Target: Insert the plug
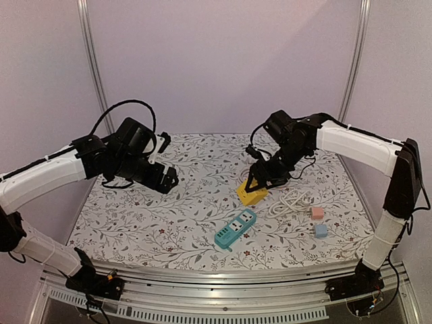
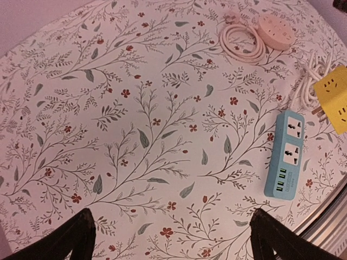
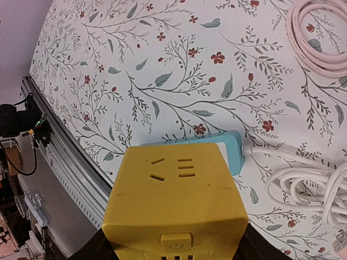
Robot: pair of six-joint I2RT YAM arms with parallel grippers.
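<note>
Right of centre on the table [image 1: 135, 216], just beyond the blue strip [image 1: 236, 228]: yellow plug [image 1: 252, 195] clamped in right hand [image 1: 255, 183], jaws part-closed on its sides. Gripped by the body to keep the prongs [image 2: 320, 114] free and aimed toward the strip. Reads as staging for insertion, nothing seated yet. Looks lifted off the table; can't confirm from these views. Left hand [image 1: 167, 179] hovering well to the left, spread wide, holding nothing. Probably parked out of the way, or on standby to pin the strip if it slides under the push. Strip lying flat, face up, so sockets reachable from above. White cord [image 1: 291, 200] leaving its far end into a loose pile beside the plug, slack enough not to tug. Count: 1 yellow plug; 1 blue strip with 2 sockets plus a row of USB ports; 1 white cord; 1 round pink strip [image 2: 275, 30] with its own coiled cord, far side; 2 small cubes near the right edge: pink cube [image 1: 317, 212], blue cube [image 1: 320, 230]; 2 hands.
</note>
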